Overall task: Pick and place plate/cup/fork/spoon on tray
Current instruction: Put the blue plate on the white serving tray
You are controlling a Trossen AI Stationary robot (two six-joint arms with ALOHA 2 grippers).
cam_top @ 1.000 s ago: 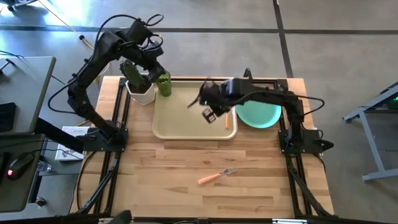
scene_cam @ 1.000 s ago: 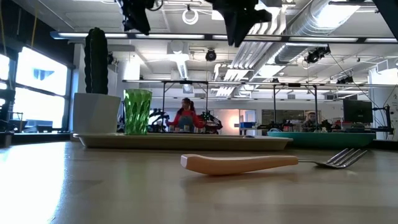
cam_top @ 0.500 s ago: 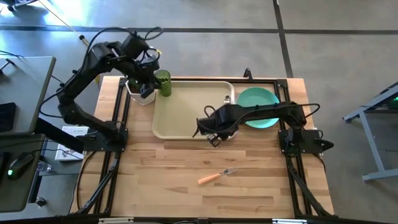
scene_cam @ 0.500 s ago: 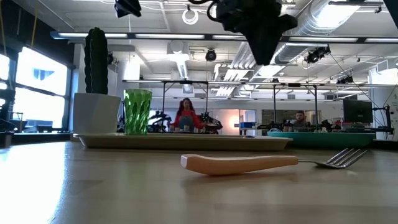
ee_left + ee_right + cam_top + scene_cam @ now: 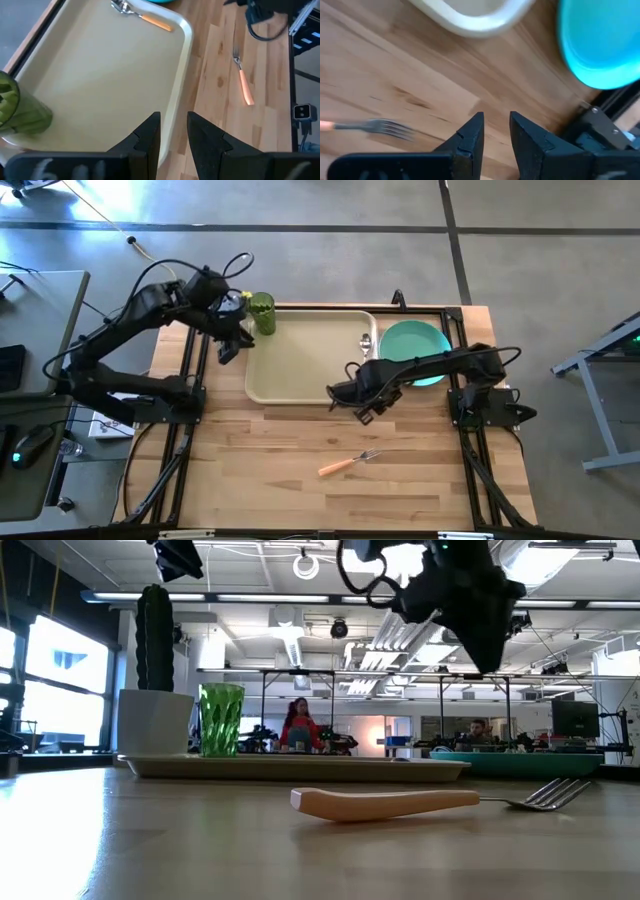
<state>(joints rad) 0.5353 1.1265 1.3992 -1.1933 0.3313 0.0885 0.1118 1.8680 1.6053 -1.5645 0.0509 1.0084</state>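
The beige tray (image 5: 305, 360) lies at the table's far middle. The green cup (image 5: 262, 312) stands upright in its far left corner. The spoon (image 5: 367, 346) lies on the tray by its right rim. The teal plate (image 5: 415, 352) rests flat on the table right of the tray. The orange-handled fork (image 5: 349, 463) lies on the wood nearer the front. My left gripper (image 5: 228, 346) hangs empty, fingers slightly apart, beside the tray's left edge. My right gripper (image 5: 364, 408) is open and empty just off the tray's near right corner, above the table and beyond the fork (image 5: 385, 128).
A white square pot with a cactus (image 5: 155, 690) stands left of the cup, off the tray; my left arm covers it in the high view. Bare wood stretches between the tray and the front edge around the fork. People sit in the room behind.
My right gripper has gone from above the tray's middle toward the near right, past the tray's near right corner and closer to the fork. My left gripper has drawn back from the cup toward the table's left and near side. Cup, spoon, plate and fork have stayed put.
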